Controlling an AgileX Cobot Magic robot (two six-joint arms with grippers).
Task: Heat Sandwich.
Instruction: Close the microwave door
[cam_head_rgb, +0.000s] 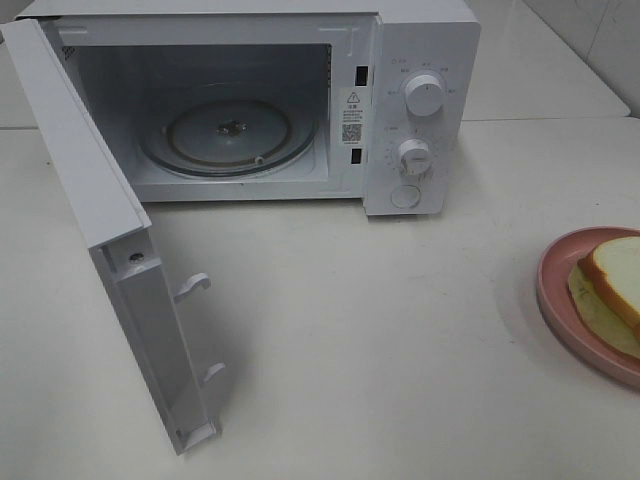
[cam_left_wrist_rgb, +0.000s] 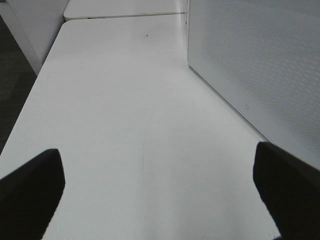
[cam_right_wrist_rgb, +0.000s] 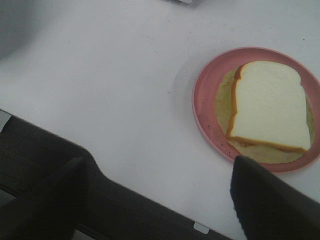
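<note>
R end effector (cam_right_wrist_rgb: 165, 195) spread wide, empty, just beside sandwich (cam_right_wrist_rgb: 270, 107).

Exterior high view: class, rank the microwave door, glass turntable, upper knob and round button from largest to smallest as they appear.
1. Microwave door, though it sits nearest the camera.
2. Glass turntable.
3. Upper knob.
4. Round button, close in size to the knob.

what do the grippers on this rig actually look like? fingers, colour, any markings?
Only finger parts show, in the wrist views. Left gripper: two black, blocky matte fingers. Right gripper: dark, rounded fingers with a faintly textured surface. No cables or markings visible. The arms themselves are out of view.
</note>
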